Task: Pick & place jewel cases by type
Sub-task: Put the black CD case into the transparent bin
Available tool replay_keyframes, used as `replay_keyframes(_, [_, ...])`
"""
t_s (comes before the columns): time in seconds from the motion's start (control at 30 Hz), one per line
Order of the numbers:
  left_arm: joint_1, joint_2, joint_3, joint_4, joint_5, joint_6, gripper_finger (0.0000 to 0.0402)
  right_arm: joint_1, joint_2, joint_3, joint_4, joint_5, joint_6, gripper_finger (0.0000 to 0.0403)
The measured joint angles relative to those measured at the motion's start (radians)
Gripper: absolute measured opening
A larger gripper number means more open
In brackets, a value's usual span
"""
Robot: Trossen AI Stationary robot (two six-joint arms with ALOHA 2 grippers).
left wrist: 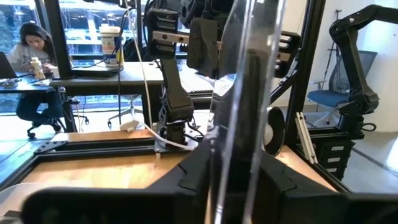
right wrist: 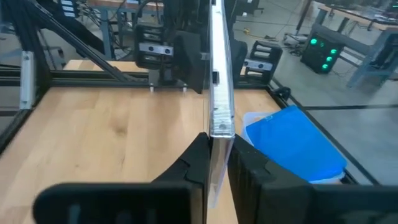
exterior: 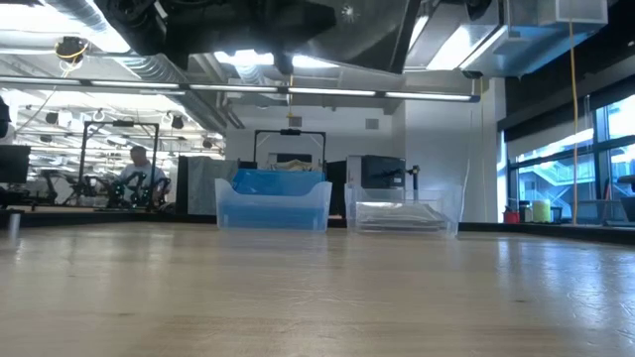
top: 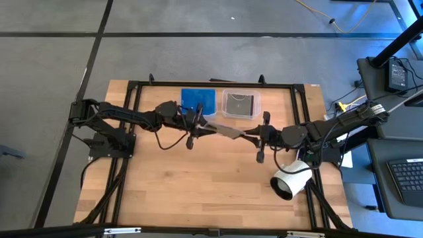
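A clear jewel case with a dark inlay hangs in the air over the table's middle, standing on edge between my two grippers. My left gripper reaches it from the table's left and is shut on its left end. My right gripper reaches it from the right and is shut on its right end. At the far edge a clear tub holds blue cases, and a second clear tub holds a dark case. The low view shows both tubs and my left gripper. My left gripper has the case's left end pinched between its two fingers, one on each flat face. The fingers come level from the table's left. The case stands on edge, clear of the table. My right gripper pinches the case's right end between its two fingers, one on each flat face. The fingers come from the table's right, slanting slightly down, and lie along the case. The case runs straight ahead on edge, lifted clear of the wood.
A white cylinder lies on the table near the right arm's base. The black frame rail runs behind the tubs. Bare wood fills the near half of the table. A person sits at a desk beyond the table.
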Motion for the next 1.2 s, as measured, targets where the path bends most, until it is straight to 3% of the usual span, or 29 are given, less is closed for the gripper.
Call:
replay_keyframes(0.33, [0.044,-0.007,0.000,-0.103,0.013,-0.005,0.0162,-0.014,-0.022,-0.001,-0.097,0.018,0.006,0.0043])
replay_keyframes(0.6, [0.097,-0.093,0.000,-0.383,0.072,0.035,0.0172,-0.060,-0.091,-0.001,-0.253,0.016,0.054,0.0043])
replay_keyframes(0.77, [0.108,-0.136,0.000,-0.554,0.066,0.045,0.0170,-0.181,-0.154,-0.001,-0.324,0.010,0.054,0.0043])
replay_keyframes(0.87, [0.108,-0.136,0.000,-0.576,0.063,0.040,0.0173,-0.313,-0.180,-0.001,-0.337,-0.110,0.009,0.0043])
replay_keyframes(1.2, [0.075,-0.132,0.000,-0.605,0.063,0.008,0.0170,-0.845,-0.180,-0.001,-0.374,-0.742,-0.165,0.0043])
